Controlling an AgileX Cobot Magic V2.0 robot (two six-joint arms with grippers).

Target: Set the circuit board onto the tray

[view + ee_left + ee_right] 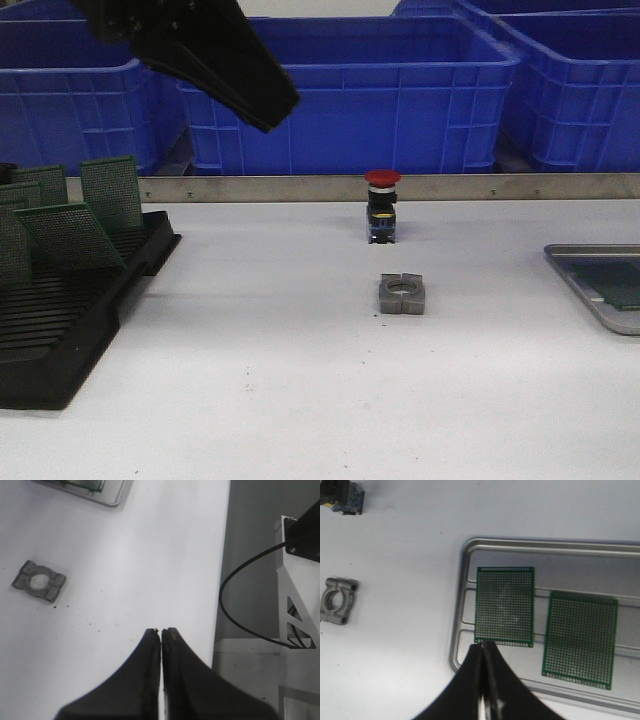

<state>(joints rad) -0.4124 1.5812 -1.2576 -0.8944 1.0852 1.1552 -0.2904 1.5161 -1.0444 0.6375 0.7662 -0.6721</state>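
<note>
The grey tray (456, 630) holds two green circuit boards lying flat, one (505, 605) nearer its rounded corner and one (580, 640) beside it. My right gripper (483, 644) is shut, its tips hanging at the corner of the nearer board, with nothing seen between them. In the front view the tray (575, 283) shows at the right edge with a board (618, 282) in it; the right gripper is out of that view. My left gripper (161, 630) is shut and empty above bare table, seen high at the top left of the front view (265, 118).
A black slotted rack (60, 320) at the left holds several upright green boards (110, 190). A grey metal block (402, 294) and a red push button (382, 205) stand mid-table. Blue bins (380, 90) line the back.
</note>
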